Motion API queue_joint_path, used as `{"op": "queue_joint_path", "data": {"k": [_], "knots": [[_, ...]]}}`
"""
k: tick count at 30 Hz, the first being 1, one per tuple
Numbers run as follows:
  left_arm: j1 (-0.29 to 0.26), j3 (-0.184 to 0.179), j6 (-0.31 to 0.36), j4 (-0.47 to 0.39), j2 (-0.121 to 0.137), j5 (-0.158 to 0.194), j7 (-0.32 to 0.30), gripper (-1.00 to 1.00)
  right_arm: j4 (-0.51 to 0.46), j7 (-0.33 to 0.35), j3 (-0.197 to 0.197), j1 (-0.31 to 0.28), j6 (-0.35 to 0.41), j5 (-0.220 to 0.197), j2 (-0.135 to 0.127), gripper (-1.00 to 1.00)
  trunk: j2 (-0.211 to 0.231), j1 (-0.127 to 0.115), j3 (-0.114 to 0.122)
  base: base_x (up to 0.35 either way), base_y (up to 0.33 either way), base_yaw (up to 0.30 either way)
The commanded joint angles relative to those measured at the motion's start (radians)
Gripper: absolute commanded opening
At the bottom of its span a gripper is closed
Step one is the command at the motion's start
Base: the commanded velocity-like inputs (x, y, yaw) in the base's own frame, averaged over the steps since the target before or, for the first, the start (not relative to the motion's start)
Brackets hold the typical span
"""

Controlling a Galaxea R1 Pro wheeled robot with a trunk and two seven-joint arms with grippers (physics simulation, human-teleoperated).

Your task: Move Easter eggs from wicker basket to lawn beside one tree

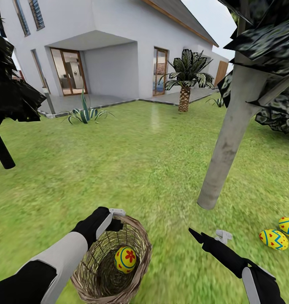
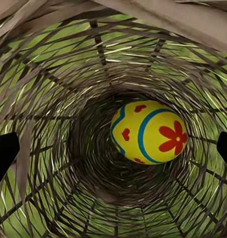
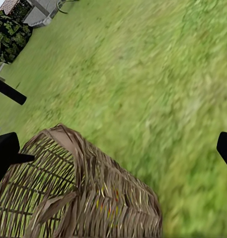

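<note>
One egg (image 1: 125, 259) is left, deep in the basket (image 1: 138, 236). Two eggs (image 1: 274, 239) lie on the lawn (image 1: 140, 169) near the tree (image 1: 228, 143). Your left gripper (image 1: 112, 216) sits at the rim, fingers apart. Reach straight down slowly. Your right gripper (image 1: 209, 237) is open, holding nothing.

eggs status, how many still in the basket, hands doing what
Left hand at wicker basket rim, open. Right hand open, empty. One egg in basket; two eggs on lawn by tree.
</note>
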Motion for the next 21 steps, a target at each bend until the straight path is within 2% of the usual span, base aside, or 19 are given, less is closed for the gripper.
{"op": "queue_joint_path", "data": {"k": [1, 14, 21], "knots": [[-0.001, -0.007, 0.004, -0.001, 0.001, 0.011, 0.008, 1.0, 0.0, 0.002, -0.003, -0.001, 0.008, -0.005, 0.001, 1.0, 0.0, 0.0, -0.001, 0.0, 0.0, 0.0], [-0.001, -0.01, 0.022, -0.001, -0.001, 0.011, 0.009, 1.0, 0.0, 0.001, -0.001, -0.001, 0.008, -0.006, 0.001, 1.0, 0.0, 0.0, -0.001, 0.0, 0.0, 0.0], [-0.002, -0.009, 0.084, -0.002, 0.0, 0.013, 0.009, 1.0, 0.0, 0.001, -0.001, -0.001, 0.008, -0.006, 0.001, 1.0, 0.0, 0.0, -0.001, 0.0, 0.0, 0.0]]}}
